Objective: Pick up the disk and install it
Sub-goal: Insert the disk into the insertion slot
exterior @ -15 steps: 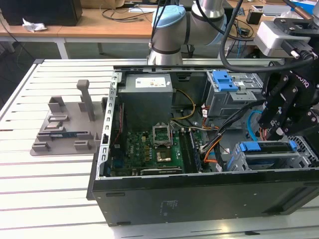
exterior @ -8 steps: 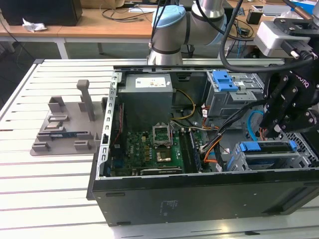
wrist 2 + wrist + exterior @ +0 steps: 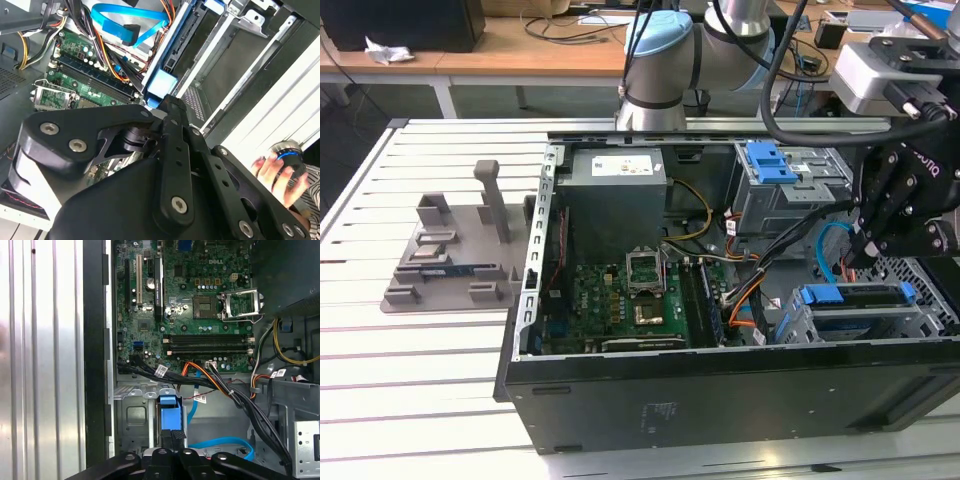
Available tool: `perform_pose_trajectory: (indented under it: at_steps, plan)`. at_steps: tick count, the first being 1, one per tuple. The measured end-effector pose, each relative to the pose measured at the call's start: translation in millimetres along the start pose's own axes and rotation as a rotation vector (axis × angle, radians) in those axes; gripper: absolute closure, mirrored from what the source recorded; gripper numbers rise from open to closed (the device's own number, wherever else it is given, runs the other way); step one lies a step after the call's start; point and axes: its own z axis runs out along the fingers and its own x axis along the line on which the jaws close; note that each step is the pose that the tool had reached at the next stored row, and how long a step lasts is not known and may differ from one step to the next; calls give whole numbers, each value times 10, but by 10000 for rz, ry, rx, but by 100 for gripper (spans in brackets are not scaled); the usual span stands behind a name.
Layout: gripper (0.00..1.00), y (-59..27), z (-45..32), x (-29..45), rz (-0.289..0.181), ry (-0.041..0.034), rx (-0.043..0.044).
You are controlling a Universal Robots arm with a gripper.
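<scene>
Your tool (image 3: 172,435) has its fingers pressed together, holding nothing, tips at the blue end of the disk (image 3: 850,296), which sits in the cage (image 3: 796,326) at the exterior view's right.

A table (image 3: 420,400) of pale metal slats, with dark grooves between them, is seen in the exterior view. The same slats (image 3: 45,365) are seen in the first wrist view. Two things are carried directly on it. An open black computer case (image 3: 720,400) is laid on its side toward the exterior view's right, with its open face turned upward. In the first wrist view its black wall (image 3: 95,365) is seen running along the slats. A grey holder (image 3: 450,255) with upright posts is set flat on the slats at the exterior view's left, just beside the case. Whether the two touch cannot be told.
</scene>
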Motion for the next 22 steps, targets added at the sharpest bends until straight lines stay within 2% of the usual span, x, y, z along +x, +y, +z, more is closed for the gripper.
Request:
perform_pose_trajectory:
  at_steps: [3,7,10,11,16,22]
  plan:
    - [89,-11,2,-2,1,-2,0]
    - [89,-149,8,-30,-1,-1,-26]
    - [89,-360,52,-73,0,4,-80]
    - [89,-399,60,-81,0,3,-84]
    - [89,-512,104,-107,-2,2,-105]
    - [89,-537,120,-116,-1,3,-106]
